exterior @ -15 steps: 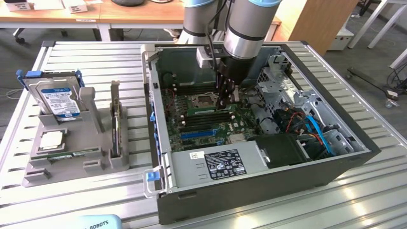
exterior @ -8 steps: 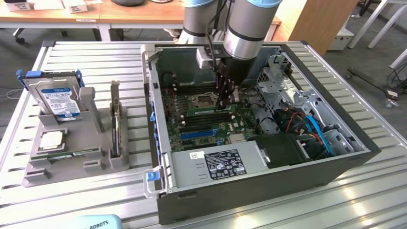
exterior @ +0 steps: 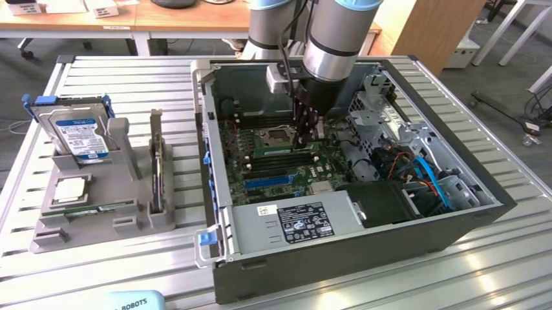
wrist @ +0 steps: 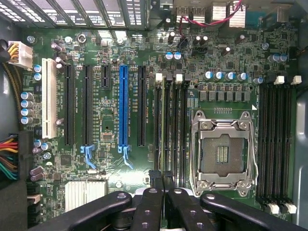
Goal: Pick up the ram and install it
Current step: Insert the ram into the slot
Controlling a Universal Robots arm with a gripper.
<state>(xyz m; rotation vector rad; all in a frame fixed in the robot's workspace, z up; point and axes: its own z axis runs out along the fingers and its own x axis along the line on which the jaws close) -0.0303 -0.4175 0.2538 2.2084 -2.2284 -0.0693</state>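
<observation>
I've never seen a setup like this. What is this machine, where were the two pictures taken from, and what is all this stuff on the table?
The grey tube is a robot arm, and it ends in a pincer. One picture comes from a camera standing off to the side. The other comes from a camera on the arm's wrist, looking down past the black pincer fingers.

On the metal table sits an open computer case, and the arm reaches into it. The pincer is shut, low over the memory slots beside the processor socket on the green motherboard. Whether it grips anything, I cannot tell.

At the exterior view's left, a grey holder carries a hard drive, a square processor chip and a green ram stick.
</observation>
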